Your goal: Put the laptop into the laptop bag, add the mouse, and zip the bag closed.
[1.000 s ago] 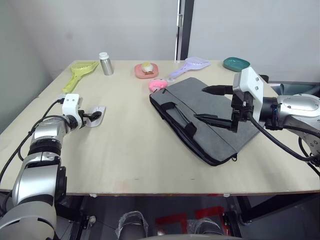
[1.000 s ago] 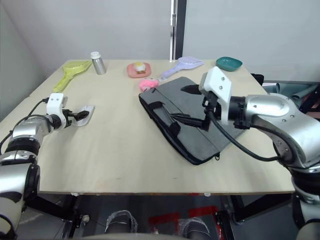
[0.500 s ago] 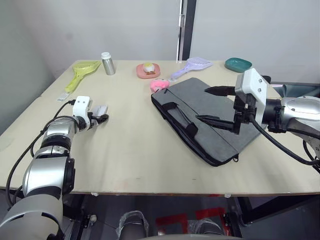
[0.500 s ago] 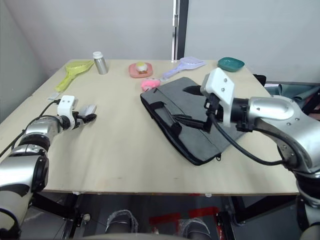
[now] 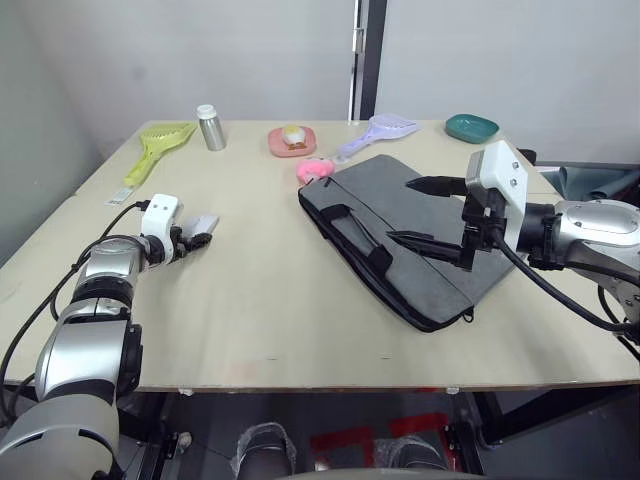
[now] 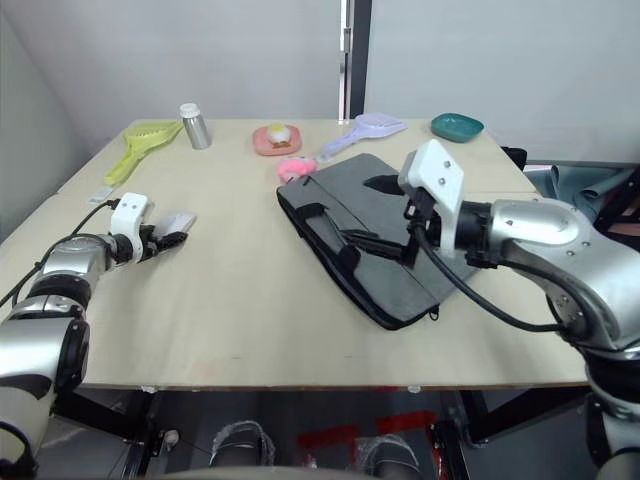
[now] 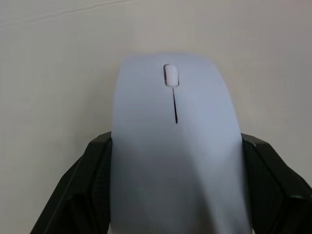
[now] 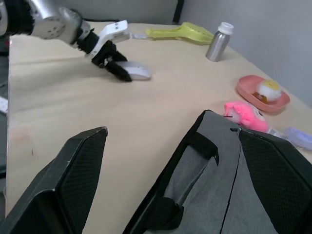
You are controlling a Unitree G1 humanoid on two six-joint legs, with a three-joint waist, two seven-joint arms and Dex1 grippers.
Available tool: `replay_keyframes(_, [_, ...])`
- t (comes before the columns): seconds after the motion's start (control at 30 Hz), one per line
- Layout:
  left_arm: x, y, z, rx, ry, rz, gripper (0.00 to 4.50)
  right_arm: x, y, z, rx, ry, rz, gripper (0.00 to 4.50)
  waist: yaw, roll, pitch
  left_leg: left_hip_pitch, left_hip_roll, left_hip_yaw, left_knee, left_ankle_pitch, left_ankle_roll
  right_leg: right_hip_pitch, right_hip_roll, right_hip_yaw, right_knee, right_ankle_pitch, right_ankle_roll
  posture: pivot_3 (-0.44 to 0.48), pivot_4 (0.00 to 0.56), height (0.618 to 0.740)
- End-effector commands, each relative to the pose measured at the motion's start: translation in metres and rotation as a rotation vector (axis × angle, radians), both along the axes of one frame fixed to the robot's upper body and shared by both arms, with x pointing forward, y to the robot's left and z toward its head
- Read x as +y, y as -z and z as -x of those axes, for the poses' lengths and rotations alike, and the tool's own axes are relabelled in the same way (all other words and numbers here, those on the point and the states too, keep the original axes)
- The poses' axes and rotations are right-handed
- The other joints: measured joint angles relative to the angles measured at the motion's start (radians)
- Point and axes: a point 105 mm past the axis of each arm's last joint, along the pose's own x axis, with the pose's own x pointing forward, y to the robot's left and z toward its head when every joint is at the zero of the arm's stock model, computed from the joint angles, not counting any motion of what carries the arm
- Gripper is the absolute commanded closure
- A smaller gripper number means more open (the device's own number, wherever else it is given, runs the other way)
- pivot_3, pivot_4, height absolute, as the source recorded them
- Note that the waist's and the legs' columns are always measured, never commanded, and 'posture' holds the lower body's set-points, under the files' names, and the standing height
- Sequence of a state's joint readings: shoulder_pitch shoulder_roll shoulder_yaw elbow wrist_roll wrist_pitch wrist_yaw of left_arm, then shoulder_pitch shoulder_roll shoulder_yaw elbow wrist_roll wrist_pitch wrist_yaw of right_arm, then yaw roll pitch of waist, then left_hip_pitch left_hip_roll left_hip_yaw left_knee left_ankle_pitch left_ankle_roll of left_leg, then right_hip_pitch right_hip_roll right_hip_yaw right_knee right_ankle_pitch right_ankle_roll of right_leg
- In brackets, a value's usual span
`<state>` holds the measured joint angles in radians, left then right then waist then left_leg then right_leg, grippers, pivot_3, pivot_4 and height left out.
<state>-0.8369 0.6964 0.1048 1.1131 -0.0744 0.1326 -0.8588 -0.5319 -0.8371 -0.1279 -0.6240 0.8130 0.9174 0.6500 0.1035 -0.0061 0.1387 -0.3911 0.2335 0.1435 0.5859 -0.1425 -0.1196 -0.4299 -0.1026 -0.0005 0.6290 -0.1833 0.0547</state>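
On the left part of the pale wooden worktop (image 5: 270,300), the left hand (image 5: 192,237) is closed on the white mouse (image 5: 203,224), one black finger pressed against each long side of it, as the left wrist view shows (image 7: 175,146); the mouse's front end sticks out past the fingertips and its underside seems to rest on the worktop. The grey laptop bag (image 5: 420,240) lies flat and slantwise on the right half of the worktop, well apart from the mouse, with its black strap handles toward the middle. The right hand (image 5: 430,212) hovers over the bag with its two fingers spread wide, holding nothing. A pink plush toy (image 5: 315,169) touches the bag's far corner. Along the far edge stand a yellow scoop (image 5: 158,146), a silver bottle (image 5: 210,127), a pink dish (image 5: 292,140), a lilac scoop (image 5: 378,131) and a teal dish (image 5: 471,127). Compared with a second ago, the left hand and mouse are in nearly the same spot, with the forearm turned slightly, and the right hand remains spread above the bag; the bag itself has not shifted.
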Motion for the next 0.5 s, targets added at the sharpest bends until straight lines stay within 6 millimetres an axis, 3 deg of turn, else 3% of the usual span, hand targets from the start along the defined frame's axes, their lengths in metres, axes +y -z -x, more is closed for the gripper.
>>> replay_keyframes(0.03, [-0.021, -0.044, 0.017, -0.124, 0.331, -0.01, 1.64, 0.007, 0.012, -0.021, 0.103, 0.111, -0.044, 0.0, -0.007, 0.0, 0.0, 0.0, 0.0, 0.0, -0.001, 0.0, 0.0, -0.001, 0.0, 0.0, 0.0, 0.0, 0.0, 0.0, 0.15, 0.74])
replay_keyframes(0.1, [-0.036, -0.055, 0.041, -0.13, 0.535, 0.011, 1.64, 0.018, 0.029, -0.035, 0.221, 0.175, -0.07, 0.0, -0.012, 0.0, 0.0, -0.001, 0.001, 0.001, -0.002, 0.0, -0.002, -0.003, 0.001, 0.001, 0.001, 0.0, 0.0, 0.0, 0.15, 0.74])
replay_keyframes(0.2, [-0.051, -0.056, 0.069, -0.08, 0.737, -0.029, 1.64, 0.028, 0.057, -0.049, 0.324, 0.265, -0.026, 0.0, -0.012, 0.001, 0.001, 0.0, 0.001, 0.002, -0.007, 0.002, -0.006, -0.005, 0.002, 0.001, 0.001, -0.001, -0.001, 0.0, 0.15, 0.74])
replay_keyframes(0.33, [-0.073, -0.063, 0.083, -0.088, 0.876, -0.049, 1.64, 0.04, 0.09, -0.056, 0.371, 0.322, 0.093, 0.0, 0.002, 0.002, 0.001, -0.001, 0.001, 0.001, -0.01, 0.004, -0.011, -0.006, 0.002, -0.001, 0.0, -0.004, -0.003, 0.0, 0.15, 0.74])
replay_keyframes(0.5, [-0.094, -0.064, 0.09, -0.099, 0.963, -0.056, 1.64, 0.044, 0.112, -0.065, 0.361, 0.374, 0.19, 0.0, -0.002, 0.002, 0.001, -0.007, 0.001, 0.0, -0.01, 0.005, -0.012, -0.009, 0.002, -0.002, -0.001, -0.004, -0.003, 0.0, 0.15, 0.74])
